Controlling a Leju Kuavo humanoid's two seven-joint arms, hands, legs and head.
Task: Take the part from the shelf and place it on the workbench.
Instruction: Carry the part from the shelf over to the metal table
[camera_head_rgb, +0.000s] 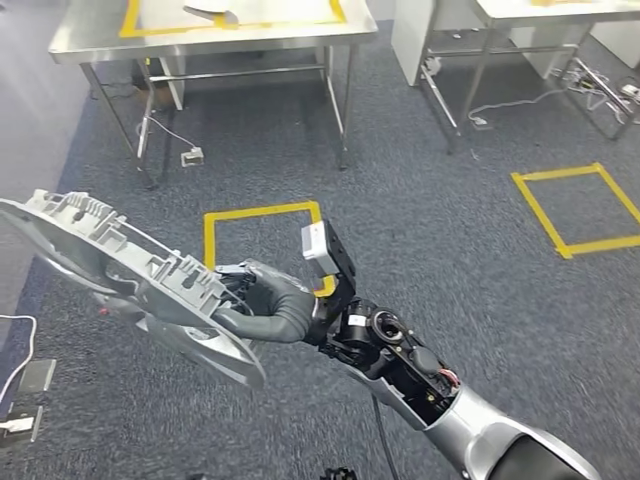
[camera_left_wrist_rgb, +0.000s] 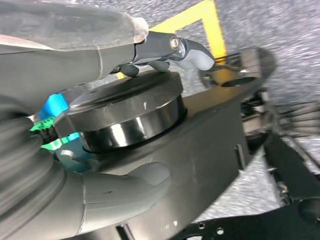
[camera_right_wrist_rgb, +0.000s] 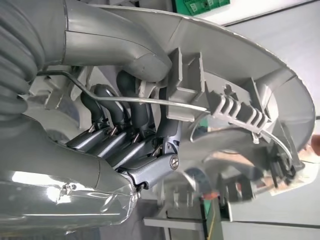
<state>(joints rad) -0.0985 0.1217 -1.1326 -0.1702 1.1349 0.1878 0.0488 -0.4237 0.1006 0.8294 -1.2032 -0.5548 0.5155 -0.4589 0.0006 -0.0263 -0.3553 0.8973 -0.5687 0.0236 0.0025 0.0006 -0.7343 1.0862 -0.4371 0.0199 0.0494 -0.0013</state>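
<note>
Right hand (camera_head_rgb: 260, 300) wraps the near end of the part (camera_head_rgb: 128, 275), a long grey ribbed plastic piece held out over the carpet (camera_head_rgb: 423, 230), well short of the workbench (camera_head_rgb: 219, 35) ahead. In the right wrist view the dark fingers (camera_right_wrist_rgb: 124, 115) curl through the part's ribs with the thumb (camera_right_wrist_rgb: 113, 42) clamped across the outer face: a firm wrap, but at one end only. Left hand (camera_left_wrist_rgb: 113, 165) sits against a dark round metal piece (can't tell what it is, or whether the hand grips it). Judgement: carry stage, placing not yet done. Main risk is leverage; most of the part hangs beyond the grip, so a jolt in walking could twist it loose. The far end could also clip the workbench edge or a leg. A yellow tape square (camera_head_rgb: 260, 235) lies on the floor below the arm.
</note>
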